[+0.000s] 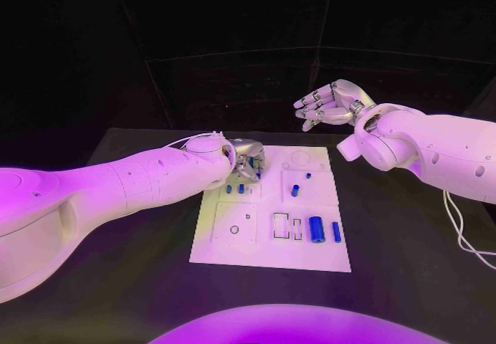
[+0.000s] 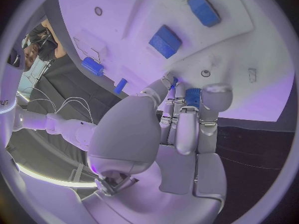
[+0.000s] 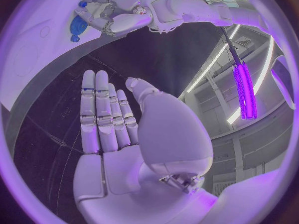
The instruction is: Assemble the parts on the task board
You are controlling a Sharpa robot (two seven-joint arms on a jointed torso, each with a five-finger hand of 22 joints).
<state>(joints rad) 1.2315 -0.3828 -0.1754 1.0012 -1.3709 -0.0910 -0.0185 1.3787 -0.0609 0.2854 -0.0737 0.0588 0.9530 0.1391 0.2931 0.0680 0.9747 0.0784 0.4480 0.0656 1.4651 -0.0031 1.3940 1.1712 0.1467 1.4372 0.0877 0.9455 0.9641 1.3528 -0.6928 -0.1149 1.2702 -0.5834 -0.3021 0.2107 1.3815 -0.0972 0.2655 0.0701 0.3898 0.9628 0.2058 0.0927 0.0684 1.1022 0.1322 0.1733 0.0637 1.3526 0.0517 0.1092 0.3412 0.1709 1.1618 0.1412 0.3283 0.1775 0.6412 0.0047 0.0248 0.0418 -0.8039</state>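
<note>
Matte black table (image 1: 413, 244), with the task board (image 1: 271, 251), a flat white rectangular plate with shallow outlined recesses, at its centre. On the board, small smooth blue parts: two short upright pegs (image 1: 234, 189) at 10 o'clock from the board's middle, a taller peg (image 1: 294, 190) and a small one at 1 to 2 o'clock, a thick cylinder (image 1: 316, 229) and a thin rod (image 1: 336, 231) lying side by side at 4 o'clock. Beside the cylinder, two rectangular slot outlines (image 1: 281, 225); a small ring mark (image 1: 234, 229) at 8 o'clock.

Left hand (image 1: 244, 159), silver and jointed, lowered over the board's far-left corner, fingers curled down. In the left wrist view, fingertips (image 2: 187, 95) closed around a small blue part (image 2: 192, 96), mostly hidden behind the fingers, its shape hard to make out; whether it touches the board cannot be told. Two blocky blue pieces (image 2: 166, 41) visible beyond the fingers.

Right hand (image 1: 331, 104) raised well above and past the board at 1 o'clock, holding nothing, fingers (image 3: 99, 109) straight and side by side, thumb apart.
</note>
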